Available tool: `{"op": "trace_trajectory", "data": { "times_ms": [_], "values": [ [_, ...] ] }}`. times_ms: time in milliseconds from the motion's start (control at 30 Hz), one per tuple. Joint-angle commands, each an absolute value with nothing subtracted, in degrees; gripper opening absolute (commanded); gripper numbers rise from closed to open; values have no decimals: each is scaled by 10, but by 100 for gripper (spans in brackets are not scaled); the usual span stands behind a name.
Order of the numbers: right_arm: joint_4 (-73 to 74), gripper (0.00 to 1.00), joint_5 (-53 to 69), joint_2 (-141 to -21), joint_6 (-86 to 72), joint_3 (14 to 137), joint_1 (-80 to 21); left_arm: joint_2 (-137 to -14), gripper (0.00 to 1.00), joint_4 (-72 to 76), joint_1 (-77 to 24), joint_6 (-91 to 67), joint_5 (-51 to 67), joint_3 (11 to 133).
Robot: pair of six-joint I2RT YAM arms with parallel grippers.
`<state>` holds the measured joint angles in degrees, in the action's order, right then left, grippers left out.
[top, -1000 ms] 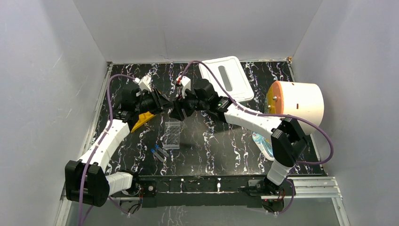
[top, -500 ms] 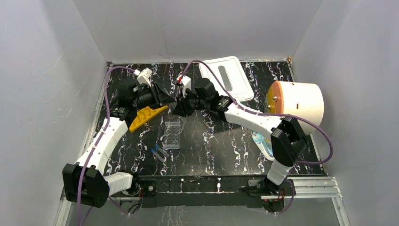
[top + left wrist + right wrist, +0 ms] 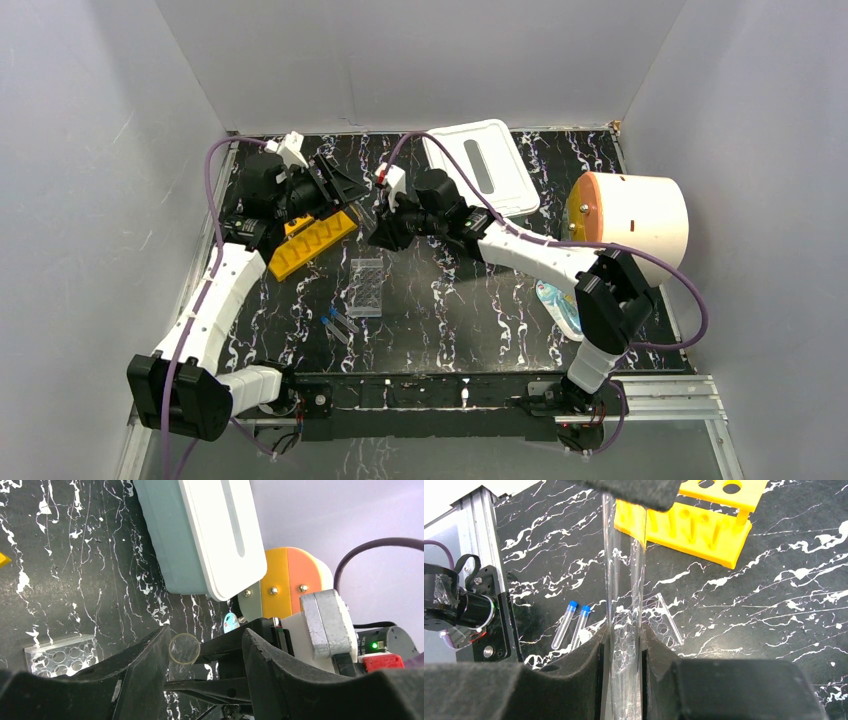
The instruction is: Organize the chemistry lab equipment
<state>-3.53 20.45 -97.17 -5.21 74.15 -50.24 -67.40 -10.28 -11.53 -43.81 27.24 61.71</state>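
Right tool (image 3: 624,636) is gripping a clear tube (image 3: 623,580) between its dark foam pads (image 3: 584,660). The tube is rising out of that grip, above the black marbled counter (image 3: 774,605). Left tool (image 3: 205,637) is hovering just beside it with its jaws standing apart. In the left wrist view the tube's round open end is showing in the gap, close to one finger, and the gap is wider than the tube. I cannot tell whether that finger is touching the glass.

From above, the two tools are meeting over the far middle of the counter, the left one (image 3: 338,188) just beyond and to the left of the right one (image 3: 385,228).

A yellow-orange test-tube rack (image 3: 312,243) is lying on the counter at a slant, just on the near side of the left tool. A clear well plate (image 3: 367,287) is lying flat near the middle. Two blue-capped clear tubes (image 3: 338,325) are lying side by side a little nearer the arm bases. A white lidded box (image 3: 480,165) is sitting at the far edge. An orange-and-white drum (image 3: 630,215) is sitting on its side at the right edge, well apart from the rack.
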Motion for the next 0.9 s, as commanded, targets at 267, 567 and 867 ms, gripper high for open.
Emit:
{"op": "trace_trajectory", "data": {
  "times_ms": [267, 567, 867],
  "values": [
    [-84, 24, 229, -946, -74, 754, -495, -636, 44, -75, -116, -416, 259, 603],
    [-82, 24, 245, -959, -67, 762, -489, -626, 41, -92, -116, -339, 295, 592],
    [-82, 24, 282, -972, -52, 771, -488, -654, 31, -82, -116, -345, 313, 602]
  ]
}}
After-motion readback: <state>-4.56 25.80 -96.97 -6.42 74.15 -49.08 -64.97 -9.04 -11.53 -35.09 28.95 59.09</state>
